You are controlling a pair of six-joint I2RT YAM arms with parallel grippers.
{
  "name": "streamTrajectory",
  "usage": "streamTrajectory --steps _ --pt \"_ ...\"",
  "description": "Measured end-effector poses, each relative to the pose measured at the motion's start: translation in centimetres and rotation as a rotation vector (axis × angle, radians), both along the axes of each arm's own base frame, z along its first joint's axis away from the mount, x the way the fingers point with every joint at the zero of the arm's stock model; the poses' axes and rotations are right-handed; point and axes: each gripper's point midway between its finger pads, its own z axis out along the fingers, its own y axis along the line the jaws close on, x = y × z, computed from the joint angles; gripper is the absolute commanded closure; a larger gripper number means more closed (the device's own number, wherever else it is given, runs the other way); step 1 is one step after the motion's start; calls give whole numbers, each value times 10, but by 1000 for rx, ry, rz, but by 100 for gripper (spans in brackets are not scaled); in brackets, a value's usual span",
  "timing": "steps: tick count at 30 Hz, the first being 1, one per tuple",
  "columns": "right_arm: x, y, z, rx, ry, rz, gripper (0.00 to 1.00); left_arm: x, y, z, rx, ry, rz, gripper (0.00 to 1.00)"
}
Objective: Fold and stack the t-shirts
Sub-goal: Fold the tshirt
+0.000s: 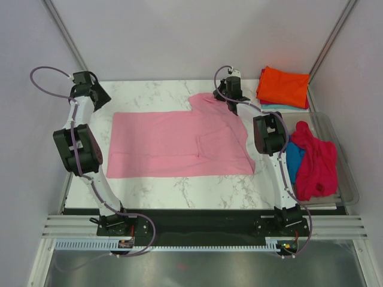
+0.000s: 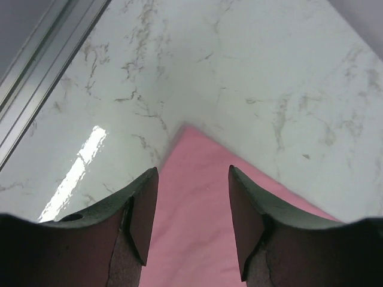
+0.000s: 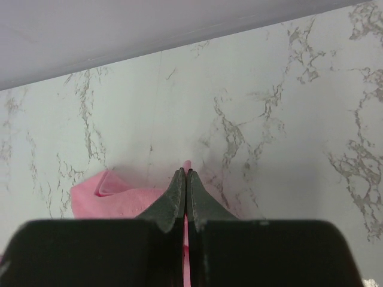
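The light pink t-shirt [image 1: 173, 143] lies spread flat on the marble table. My left gripper [image 1: 100, 97] hovers open over the shirt's far left corner [image 2: 191, 197]; the cloth shows between its fingers [image 2: 140, 206] and is not pinched. My right gripper [image 1: 232, 95] is shut on the shirt's far right edge near the sleeve; a thin strip of pink cloth [image 3: 187, 164] sticks out between its fingertips [image 3: 178, 191], and a folded bit of pink cloth [image 3: 114, 194] lies to its left. An orange folded t-shirt [image 1: 283, 86] sits on a pale blue one [image 1: 280, 107] at the back right.
A clear bin [image 1: 344, 158] at the right holds a crumpled crimson-pink t-shirt [image 1: 315, 160] and a bright blue one [image 1: 294, 162]. A metal frame rail [image 2: 42, 66] runs along the table's left edge. White walls stand behind and at both sides.
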Motion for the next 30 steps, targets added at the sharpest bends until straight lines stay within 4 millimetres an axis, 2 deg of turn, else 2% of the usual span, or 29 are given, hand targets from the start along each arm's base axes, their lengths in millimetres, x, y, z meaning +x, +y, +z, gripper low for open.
streamTrajectory --steps 4,7,9,15,20,30 --pt "-1 4 1 28 6 14 100 8 23 -58 -32 92 6 44" --pt "-1 4 2 46 11 18 100 11 23 -91 -62 147 -14 43" --pt "-1 4 3 58 12 20 100 15 20 -103 -76 164 -36 42" --pt "-1 2 4 85 20 20 100 28 12 -114 -96 160 -78 39" --pt "-1 2 4 99 25 22 100 30 8 -118 -110 160 -95 39" --pt "-2 5 5 114 30 32 100 33 3 -122 -120 159 -124 47"
